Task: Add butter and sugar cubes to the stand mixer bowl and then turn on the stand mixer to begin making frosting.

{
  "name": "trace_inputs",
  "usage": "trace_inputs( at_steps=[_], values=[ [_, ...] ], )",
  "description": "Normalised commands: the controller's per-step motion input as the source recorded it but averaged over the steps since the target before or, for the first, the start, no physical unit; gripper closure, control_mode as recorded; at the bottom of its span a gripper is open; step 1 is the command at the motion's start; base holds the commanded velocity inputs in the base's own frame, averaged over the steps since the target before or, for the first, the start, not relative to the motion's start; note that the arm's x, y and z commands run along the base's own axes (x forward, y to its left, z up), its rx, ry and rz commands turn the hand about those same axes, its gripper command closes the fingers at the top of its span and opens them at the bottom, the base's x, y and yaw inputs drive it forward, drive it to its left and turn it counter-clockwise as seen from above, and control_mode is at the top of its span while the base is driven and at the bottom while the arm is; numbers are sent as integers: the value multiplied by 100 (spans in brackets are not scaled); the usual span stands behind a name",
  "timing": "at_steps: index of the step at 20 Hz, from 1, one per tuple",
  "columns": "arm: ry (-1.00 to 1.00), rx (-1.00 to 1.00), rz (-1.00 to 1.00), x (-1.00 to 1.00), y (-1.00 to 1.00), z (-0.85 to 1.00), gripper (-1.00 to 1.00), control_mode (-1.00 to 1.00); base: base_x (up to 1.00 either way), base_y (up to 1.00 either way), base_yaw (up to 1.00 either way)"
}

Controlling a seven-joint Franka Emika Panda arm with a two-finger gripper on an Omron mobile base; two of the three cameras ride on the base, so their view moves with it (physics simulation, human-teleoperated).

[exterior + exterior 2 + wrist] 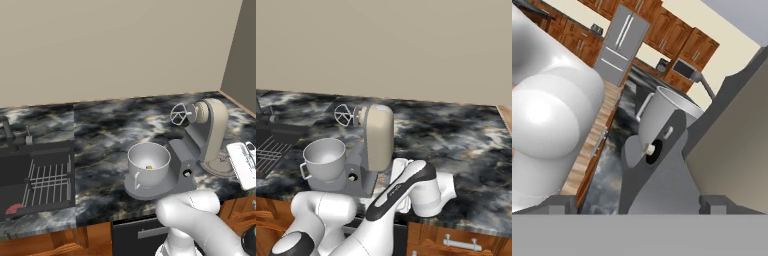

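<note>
knob [649, 149] ahead of open gripper [634, 205]

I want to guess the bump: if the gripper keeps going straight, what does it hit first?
Probably the mixer's dark base, near its small knob. The open gripper points right at it, though the depth is unclear.

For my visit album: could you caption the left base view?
Stand mixer with head tilted back, its grey bowl holding a small yellowish bit, on a dark marble counter.

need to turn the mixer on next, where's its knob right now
The knob sits on the front of the stand mixer's dark grey base, just right of the stand mixer bowl in the left base view; the hand view faces it.
</note>
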Motion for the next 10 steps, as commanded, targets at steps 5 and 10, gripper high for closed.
trace_inputs(
  at_steps=[5, 10],
  values=[
    [0, 0, -1, 0, 21, -2, -100, -100, 0, 0, 0],
    [0, 0, -2, 0, 23, -1, -100, -100, 0, 0, 0]
  ],
)
